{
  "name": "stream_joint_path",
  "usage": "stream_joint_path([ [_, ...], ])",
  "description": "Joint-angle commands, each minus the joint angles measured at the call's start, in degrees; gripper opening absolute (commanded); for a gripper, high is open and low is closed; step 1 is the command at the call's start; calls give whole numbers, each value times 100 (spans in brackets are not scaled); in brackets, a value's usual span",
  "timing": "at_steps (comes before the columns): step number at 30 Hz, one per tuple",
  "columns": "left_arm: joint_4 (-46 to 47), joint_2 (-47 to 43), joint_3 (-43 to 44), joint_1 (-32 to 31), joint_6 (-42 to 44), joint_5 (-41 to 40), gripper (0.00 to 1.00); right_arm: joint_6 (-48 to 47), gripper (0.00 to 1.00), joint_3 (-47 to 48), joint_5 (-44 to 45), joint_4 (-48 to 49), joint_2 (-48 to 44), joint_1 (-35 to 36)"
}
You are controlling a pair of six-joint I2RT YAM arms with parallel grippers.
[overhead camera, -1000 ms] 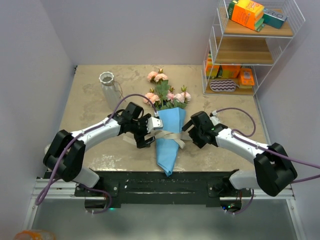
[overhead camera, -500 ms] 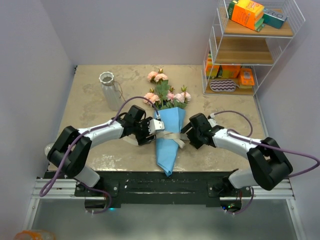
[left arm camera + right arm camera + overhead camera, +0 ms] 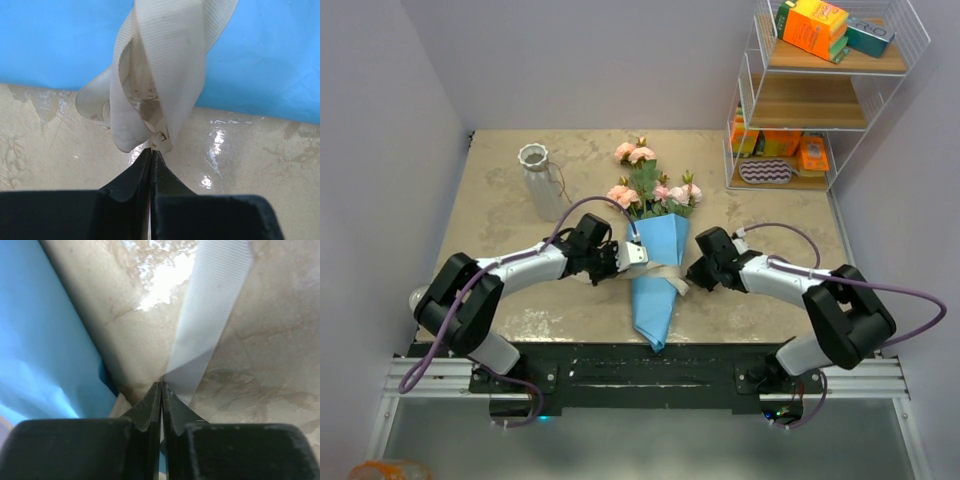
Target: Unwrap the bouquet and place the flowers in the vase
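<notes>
Right now the bouquet lies flat on the desk, about midway between the two arms. The pointed end of its blue paper aims at the arm bases, and the flowers, pink blooms among green leaves, spill out of the wide end toward the back wall. A beige ribbon is wrapped round the middle of the cone, with a loose tail trailing off on each side.

Both arms reach in low from either side, one to each tail. From the left wrist camera, the left end effector has its two dark fingers pressed tight together. The looped, twisted end of the ribbon is pinched right at their tips, just above the desk and just in front of the paper's edge. On the other side, the right end effector is likewise closed to a thin slit. The other flat tail of ribbon runs down across the desk and narrows into its fingertips, where it looks nipped between them. The blue paper sits just beside those fingers, on the left of that view.

The vase stands upright toward the far left of the desk, white scalloped rim on top, well apart from the bouquet but close behind the left arm. A white wire shelf stands at the far right corner, with an orange box on its top level and smaller packets lower down.
</notes>
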Motion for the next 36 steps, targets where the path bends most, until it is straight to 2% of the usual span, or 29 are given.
stream_joint_path([
  [1, -46, -305, 221, -30, -4, -87, 0, 248, 0, -242, 52, 116, -240, -10],
  [5, -283, -542, 335, -30, -39, -122, 0, 283, 0, -382, 332, -77, -696, -1],
  [10, -494, -859, 485, -22, -179, -87, 0, 64, 0, -401, 992, -464, -1882, -62],
  [13, -538, -965, 432, -22, -223, -148, 0, -226, 0, -322, 1325, -798, -2436, -159],
  [16, -565, -1052, 362, -13, -223, -263, 0, -1145, 0, -138, 1571, -965, -2692, -247],
  [17, -556, -1096, 336, -13, -232, -272, 0, -1298, 8, -59, 1642, -1235, -2701, -247],
  [19, -547, -1105, 309, -13, -267, -272, 0, -1648, 30, 108, 1809, -1579, -2710, -247],
  [20, -547, -1079, 318, -13, -285, -272, 0, -1764, 49, 92, 1758, -1746, -2718, -239],
  [23, -538, -974, 379, -22, -338, -272, 0, -1695, 64, -250, 1660, -1880, -2894, -64],
  [28, -573, -886, 537, -13, -390, -263, 0, -1335, 69, -910, 1784, -1660, -3106, 473],
  [32, -591, -824, 564, -13, -408, -237, 0, -1264, 66, -849, 1818, -1581, -2247, 885],
  [36, -600, -789, 581, -13, -417, -237, 0, -1299, 64, -630, 2439, -1466, -1717, 1378],
])
